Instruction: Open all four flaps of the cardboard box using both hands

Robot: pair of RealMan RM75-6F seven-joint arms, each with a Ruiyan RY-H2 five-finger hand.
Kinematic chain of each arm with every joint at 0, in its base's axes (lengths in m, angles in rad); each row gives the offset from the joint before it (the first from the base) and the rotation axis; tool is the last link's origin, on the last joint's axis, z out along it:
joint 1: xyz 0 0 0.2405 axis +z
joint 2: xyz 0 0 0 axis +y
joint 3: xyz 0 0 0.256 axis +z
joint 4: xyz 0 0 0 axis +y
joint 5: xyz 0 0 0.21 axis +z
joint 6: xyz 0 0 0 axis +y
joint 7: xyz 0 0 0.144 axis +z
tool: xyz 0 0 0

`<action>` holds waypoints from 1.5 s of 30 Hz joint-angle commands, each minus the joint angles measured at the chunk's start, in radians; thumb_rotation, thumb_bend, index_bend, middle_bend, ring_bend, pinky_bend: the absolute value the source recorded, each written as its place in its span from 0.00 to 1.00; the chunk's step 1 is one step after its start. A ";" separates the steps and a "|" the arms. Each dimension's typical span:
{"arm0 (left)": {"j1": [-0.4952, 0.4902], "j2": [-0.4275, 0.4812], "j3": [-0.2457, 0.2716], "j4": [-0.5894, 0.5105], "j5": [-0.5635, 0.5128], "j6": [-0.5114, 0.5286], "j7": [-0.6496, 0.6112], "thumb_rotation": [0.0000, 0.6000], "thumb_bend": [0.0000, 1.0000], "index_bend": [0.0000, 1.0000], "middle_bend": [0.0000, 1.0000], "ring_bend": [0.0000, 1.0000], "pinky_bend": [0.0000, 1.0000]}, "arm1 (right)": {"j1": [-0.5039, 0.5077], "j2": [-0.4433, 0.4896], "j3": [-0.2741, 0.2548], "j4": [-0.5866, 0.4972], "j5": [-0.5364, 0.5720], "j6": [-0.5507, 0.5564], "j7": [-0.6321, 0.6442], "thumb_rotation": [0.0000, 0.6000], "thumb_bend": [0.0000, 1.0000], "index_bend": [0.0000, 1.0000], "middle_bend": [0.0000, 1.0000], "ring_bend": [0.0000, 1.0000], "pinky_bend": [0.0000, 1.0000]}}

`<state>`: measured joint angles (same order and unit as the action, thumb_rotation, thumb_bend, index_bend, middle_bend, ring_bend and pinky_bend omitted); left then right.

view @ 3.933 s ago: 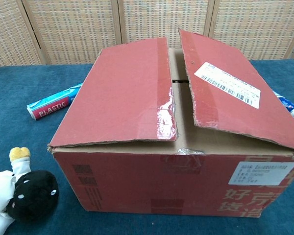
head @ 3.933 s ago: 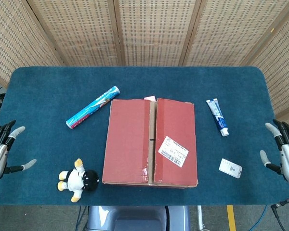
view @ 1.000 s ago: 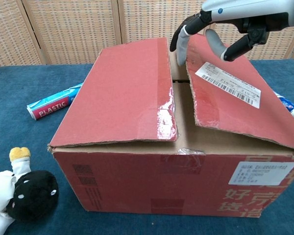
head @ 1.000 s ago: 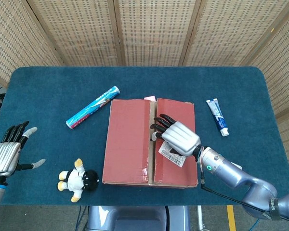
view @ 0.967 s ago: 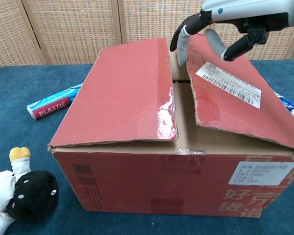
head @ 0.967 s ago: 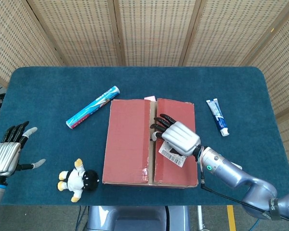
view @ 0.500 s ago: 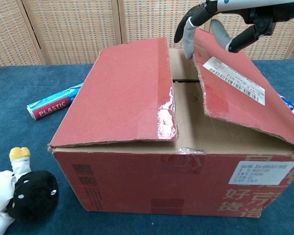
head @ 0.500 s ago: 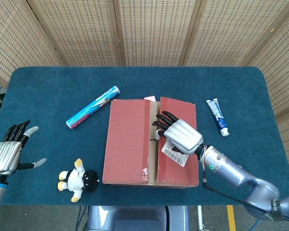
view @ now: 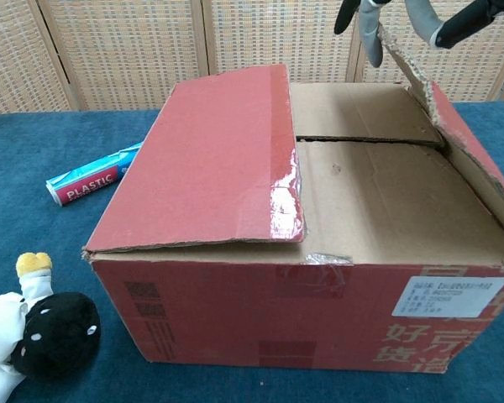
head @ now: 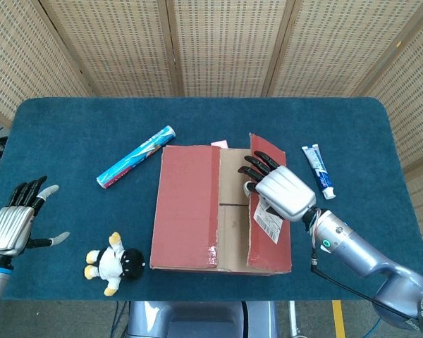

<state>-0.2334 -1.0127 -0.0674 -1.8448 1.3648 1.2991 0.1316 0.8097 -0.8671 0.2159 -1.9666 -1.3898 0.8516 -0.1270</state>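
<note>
The red cardboard box [head: 221, 265] stands mid-table, its front wall [view: 302, 311] close to the chest view. The left top flap [head: 187, 204] [view: 210, 159] lies shut and slightly raised. The right top flap [head: 266, 224] [view: 458, 138] is lifted to a steep angle, showing the brown inner flaps [head: 233, 211] [view: 378, 193] lying closed beneath. My right hand [head: 282, 191] [view: 422, 18] grips that flap's free edge, with fingers on both faces. My left hand [head: 10, 225] hovers open over the table's left side, far from the box.
A roll of plastic wrap [head: 136, 156] [view: 92, 180] lies left of the box. A white toothpaste tube [head: 319, 171] lies to its right. A black-and-white plush toy [head: 114, 263] [view: 34, 336] sits at the box's front-left corner. Wicker screens stand behind the table.
My right hand came in from the table's right edge, took the right flap's inner edge and swung it up and outward, uncovering the inner flaps. The left hand barely moved.
</note>
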 commanded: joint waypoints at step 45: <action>-0.012 0.013 0.000 -0.023 0.011 0.000 0.029 0.71 0.06 0.14 0.00 0.00 0.00 | -0.193 0.292 -0.015 0.017 0.058 0.074 0.054 1.00 1.00 0.48 0.20 0.00 0.00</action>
<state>-0.2436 -1.0017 -0.0658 -1.8678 1.3732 1.2997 0.1598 0.6247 -0.5656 0.2081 -1.9603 -1.3326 0.9255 -0.0818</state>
